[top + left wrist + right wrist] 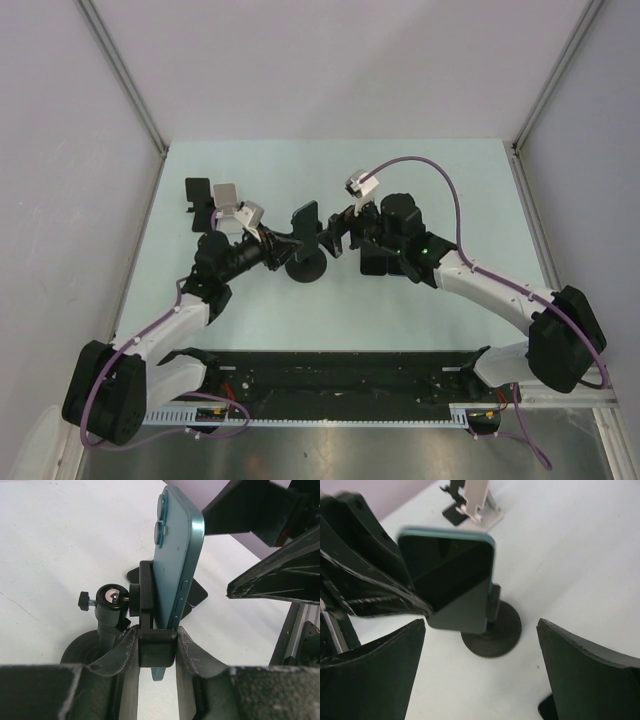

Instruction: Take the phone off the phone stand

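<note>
Left gripper [157, 636] pinches the stand [106, 617] clamp beneath the phone [177, 555]; right gripper [481, 625] gapes wide, empty, facing the screen.

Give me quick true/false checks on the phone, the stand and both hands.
1. The phone sits in the phone stand. True.
2. The right hand is shut on the phone. False: its fingers are spread wide, clear of the phone.
3. The left hand is closed on the phone stand's clamp, below the phone. True.
4. The phone lies flat on the table. False: it stands upright in the clamp.
</note>
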Robot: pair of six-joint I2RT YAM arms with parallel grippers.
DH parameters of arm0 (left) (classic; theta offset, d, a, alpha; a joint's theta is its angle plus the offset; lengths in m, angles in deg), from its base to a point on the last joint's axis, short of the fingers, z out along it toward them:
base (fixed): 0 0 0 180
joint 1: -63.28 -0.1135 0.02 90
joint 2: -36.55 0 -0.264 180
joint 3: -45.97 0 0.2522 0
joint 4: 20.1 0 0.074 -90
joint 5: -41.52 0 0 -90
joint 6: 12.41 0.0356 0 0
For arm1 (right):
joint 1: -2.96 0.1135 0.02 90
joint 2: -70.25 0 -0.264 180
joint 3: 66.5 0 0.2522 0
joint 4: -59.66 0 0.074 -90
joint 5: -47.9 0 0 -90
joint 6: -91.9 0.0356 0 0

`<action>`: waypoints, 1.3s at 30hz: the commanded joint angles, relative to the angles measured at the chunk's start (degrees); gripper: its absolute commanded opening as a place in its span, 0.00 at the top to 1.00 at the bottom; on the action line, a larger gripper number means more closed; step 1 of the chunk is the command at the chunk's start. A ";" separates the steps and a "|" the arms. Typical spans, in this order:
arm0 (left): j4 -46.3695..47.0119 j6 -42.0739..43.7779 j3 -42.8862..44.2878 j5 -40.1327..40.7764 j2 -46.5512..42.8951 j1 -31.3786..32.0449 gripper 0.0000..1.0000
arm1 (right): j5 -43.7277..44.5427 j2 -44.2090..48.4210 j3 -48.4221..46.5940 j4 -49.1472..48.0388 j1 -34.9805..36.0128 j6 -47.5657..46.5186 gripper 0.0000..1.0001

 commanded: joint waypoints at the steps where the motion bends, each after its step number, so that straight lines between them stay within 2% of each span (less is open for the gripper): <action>1: 1.74 -0.16 1.83 2.21 -1.21 1.70 1.00 | 4.73 1.33 -0.26 -9.69 2.84 2.43 0.00; 9: 1.21 0.81 2.97 3.27 -0.33 3.63 1.00 | 9.48 -3.23 -0.43 -19.19 4.60 5.25 0.00; 25: 0.86 1.34 4.03 3.97 1.08 5.65 1.00 | 7.46 -7.46 -1.75 -20.69 5.66 5.51 0.00; 33: 0.86 1.25 4.29 4.67 1.08 6.09 1.00 | 12.47 -11.41 -1.75 -18.58 7.50 2.44 0.00; 34: 0.77 1.16 4.21 4.68 0.90 6.09 1.00 | 12.47 -11.59 -1.75 -18.41 7.76 2.17 0.02; 37: 0.77 1.16 3.77 5.03 0.64 6.09 1.00 | 14.75 -11.42 -1.75 -18.23 8.29 1.21 0.15; 38: 0.60 1.25 3.68 5.11 0.38 6.09 1.00 | 15.19 -11.24 -1.75 -18.14 8.38 0.68 0.32; 39: 0.51 1.25 3.59 5.29 0.38 6.09 1.00 | 15.37 -10.98 -1.75 -18.05 8.38 0.42 0.44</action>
